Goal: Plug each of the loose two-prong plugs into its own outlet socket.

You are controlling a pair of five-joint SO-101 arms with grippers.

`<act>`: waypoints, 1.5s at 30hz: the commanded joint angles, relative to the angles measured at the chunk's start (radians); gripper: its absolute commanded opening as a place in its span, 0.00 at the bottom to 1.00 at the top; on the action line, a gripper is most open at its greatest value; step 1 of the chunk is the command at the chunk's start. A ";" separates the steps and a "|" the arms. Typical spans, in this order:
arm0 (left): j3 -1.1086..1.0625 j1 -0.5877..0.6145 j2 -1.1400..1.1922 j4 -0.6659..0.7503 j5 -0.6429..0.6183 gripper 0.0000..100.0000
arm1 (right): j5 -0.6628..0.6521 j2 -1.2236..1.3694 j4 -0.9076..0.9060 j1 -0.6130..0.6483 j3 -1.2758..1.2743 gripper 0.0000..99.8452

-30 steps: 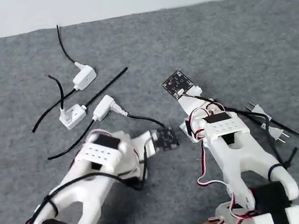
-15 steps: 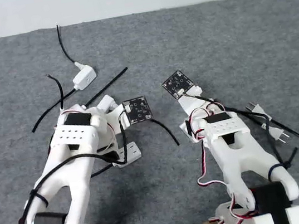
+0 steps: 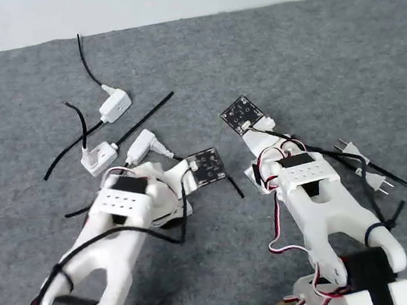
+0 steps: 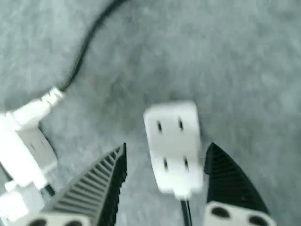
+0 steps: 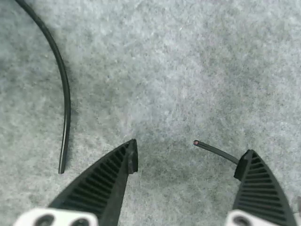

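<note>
Tabletop of rough grey carpet (image 3: pixel 326 50), seen from above, with a white left arm (image 3: pixel 120 211) and a white right arm (image 3: pixel 311 182) side by side at the near edge.

In the left wrist view, the left gripper (image 4: pixel 167 147) hangs with its black ribbed fingers spread apart. 1 finger is on each side of a white plastic outlet block (image 4: pixel 174 141), which lies face up on the carpet and has 4 narrow slots in 2 pairs. Neither finger touches it. That straddle suggests the arm is lined up to close on the block, probably to steady it for plugging. Near it lies a white moulded connector (image 4: pixel 26 141) on a thin black lead (image 4: pixel 89 42).

The right gripper (image 5: pixel 190 148) is likewise wide apart and holds nothing. It is poised over bare carpet near a loose black cord (image 5: pixel 63 94).

The 2 pale two-prong plugs (image 3: pixel 350 150) on black cable rest at the right, just beside the right arm. They are well apart from the white sockets (image 3: pixel 99 156) at the far left, so neither is seated yet.
</note>
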State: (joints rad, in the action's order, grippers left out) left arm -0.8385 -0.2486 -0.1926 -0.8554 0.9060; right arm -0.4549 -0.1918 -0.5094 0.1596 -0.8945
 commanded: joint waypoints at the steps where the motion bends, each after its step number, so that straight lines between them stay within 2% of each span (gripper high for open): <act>1: 0.045 -0.046 0.101 0.095 -0.066 0.25 | -0.012 -0.030 0.016 -0.010 0.003 0.32; 5: 0.133 -0.046 0.164 0.003 -0.066 0.25 | -0.012 -0.030 0.016 -0.010 0.003 0.32; 13: 0.139 -0.044 0.180 -0.046 -0.064 0.25 | -0.012 -0.030 0.016 -0.008 0.003 0.32; 23: 0.142 0.028 0.180 -0.046 -0.115 0.25 | -0.012 -0.030 0.015 -0.004 0.003 0.32; 37: 0.142 0.023 0.189 -0.103 -0.114 0.24 | -0.012 -0.030 0.015 0.001 0.002 0.32; 40: 0.140 -0.006 0.190 -0.104 -0.104 0.17 | -0.012 -0.030 0.015 -0.002 0.002 0.32; 43: 0.128 -0.026 0.190 -0.115 -0.020 0.01 | -0.011 -0.036 0.016 -0.027 0.002 0.32; 45: 0.122 -0.026 0.184 -0.141 0.026 0.02 | -0.008 -0.041 0.016 -0.039 0.002 0.32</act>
State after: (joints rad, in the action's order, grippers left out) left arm -0.7281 -0.2716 -0.0023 -0.9659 0.8508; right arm -0.4565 -0.1933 -0.5094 0.1442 -0.8945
